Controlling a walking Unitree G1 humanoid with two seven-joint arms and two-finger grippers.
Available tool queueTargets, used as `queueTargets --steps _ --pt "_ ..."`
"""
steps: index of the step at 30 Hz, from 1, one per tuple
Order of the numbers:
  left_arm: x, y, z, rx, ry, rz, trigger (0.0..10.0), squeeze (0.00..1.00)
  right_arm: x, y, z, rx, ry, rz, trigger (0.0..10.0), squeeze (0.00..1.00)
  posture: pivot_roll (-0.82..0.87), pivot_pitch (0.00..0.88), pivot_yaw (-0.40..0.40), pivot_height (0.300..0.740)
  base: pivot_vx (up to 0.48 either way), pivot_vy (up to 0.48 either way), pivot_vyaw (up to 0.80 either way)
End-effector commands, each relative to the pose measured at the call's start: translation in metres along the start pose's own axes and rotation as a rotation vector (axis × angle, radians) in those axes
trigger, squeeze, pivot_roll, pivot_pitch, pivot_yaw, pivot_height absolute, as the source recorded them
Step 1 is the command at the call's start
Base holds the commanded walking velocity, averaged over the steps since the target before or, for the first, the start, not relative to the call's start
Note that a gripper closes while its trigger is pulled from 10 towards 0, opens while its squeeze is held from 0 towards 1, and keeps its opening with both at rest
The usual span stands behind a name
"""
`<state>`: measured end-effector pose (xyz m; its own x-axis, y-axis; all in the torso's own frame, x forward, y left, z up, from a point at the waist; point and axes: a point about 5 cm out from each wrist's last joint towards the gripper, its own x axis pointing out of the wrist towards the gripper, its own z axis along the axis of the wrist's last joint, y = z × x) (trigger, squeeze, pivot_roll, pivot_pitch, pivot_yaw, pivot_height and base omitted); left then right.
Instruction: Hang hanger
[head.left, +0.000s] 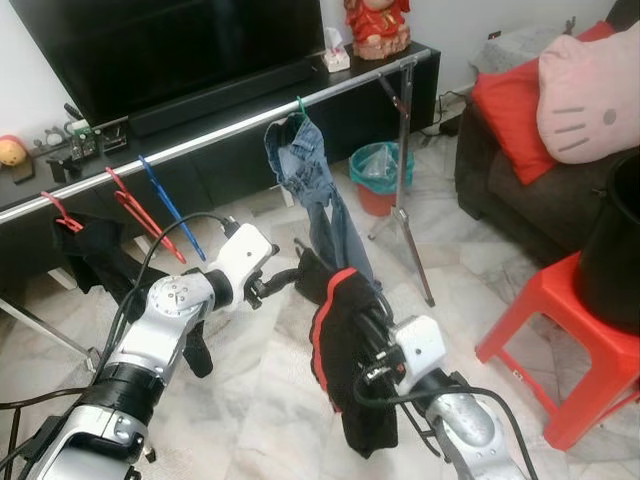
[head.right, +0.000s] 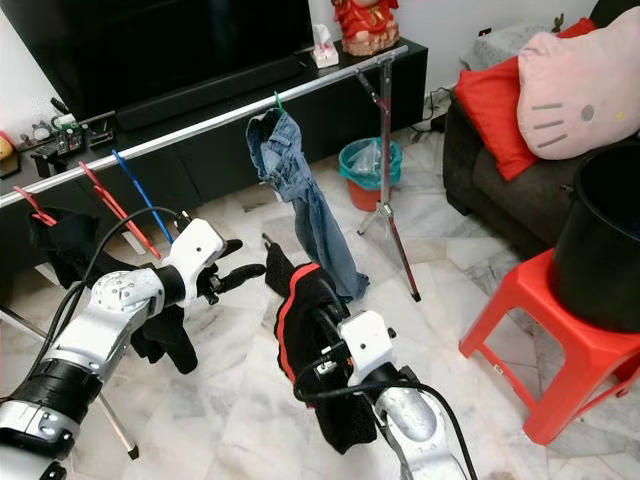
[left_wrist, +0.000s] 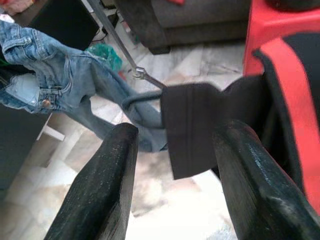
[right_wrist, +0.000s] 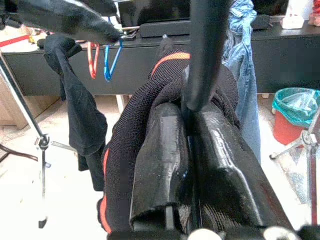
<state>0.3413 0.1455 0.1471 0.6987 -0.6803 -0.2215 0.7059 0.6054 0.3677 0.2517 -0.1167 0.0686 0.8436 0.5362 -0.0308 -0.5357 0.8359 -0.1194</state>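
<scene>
My right gripper (right_wrist: 187, 150) is shut on the dark stem of a hanger (right_wrist: 205, 50). A black garment with red trim (head.left: 345, 350) is draped on that hanger and hangs in front of me, below the silver rail (head.left: 200, 135). My left gripper (left_wrist: 175, 185) is open, level with the garment's upper end. A black flap of that cloth (left_wrist: 192, 130) lies just beyond and between its fingers (left_wrist: 105, 190). Blue jeans (head.left: 310, 180) hang from the rail right behind the garment.
Two red hangers (head.left: 130, 205), a blue hanger (head.left: 165, 205) and dark clothes (head.left: 95, 255) hang on the rail's left part. The rail's stand (head.left: 405, 200) and a teal bin (head.left: 380, 170) are behind. A red stool (head.left: 570, 340) with a black tub (head.left: 615, 250) is at the right.
</scene>
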Motion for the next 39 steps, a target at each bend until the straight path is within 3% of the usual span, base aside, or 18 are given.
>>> queueTargets --steps 1,7,9,15,26,39 --pt "-0.005 0.002 -0.004 0.032 0.015 -0.031 10.0 0.0 0.002 0.002 0.01 0.0 -0.048 0.023 10.0 0.0 0.12 0.035 0.19 0.74 0.0 0.0 0.0" --pt "-0.012 -0.001 -0.006 0.077 0.014 -0.112 10.0 0.0 -0.004 -0.004 0.011 -0.006 -0.038 0.05 10.0 0.0 0.12 0.036 0.187 0.74 0.0 0.0 0.0" --pt "-0.015 0.003 -0.008 0.153 0.034 -0.124 10.0 0.0 -0.006 -0.003 0.01 -0.001 -0.026 0.083 10.0 0.0 0.12 0.039 0.187 0.74 0.0 0.0 0.0" --pt "-0.017 -0.001 -0.01 0.163 0.025 -0.16 10.0 0.0 -0.007 -0.003 0.012 -0.004 -0.031 0.111 10.0 0.0 0.12 0.036 0.187 0.74 0.0 0.0 0.0" --pt "-0.014 -0.009 -0.013 0.122 -0.023 -0.168 10.0 0.0 -0.019 -0.02 0.008 0.056 -0.004 0.212 10.0 0.0 0.09 0.027 0.174 0.74 0.0 0.0 0.0" --pt "-0.011 -0.02 -0.021 0.001 -0.065 -0.14 10.0 0.0 -0.022 -0.049 0.016 0.016 0.019 0.278 10.0 0.0 0.06 0.0 0.114 0.74 0.0 0.0 0.0"
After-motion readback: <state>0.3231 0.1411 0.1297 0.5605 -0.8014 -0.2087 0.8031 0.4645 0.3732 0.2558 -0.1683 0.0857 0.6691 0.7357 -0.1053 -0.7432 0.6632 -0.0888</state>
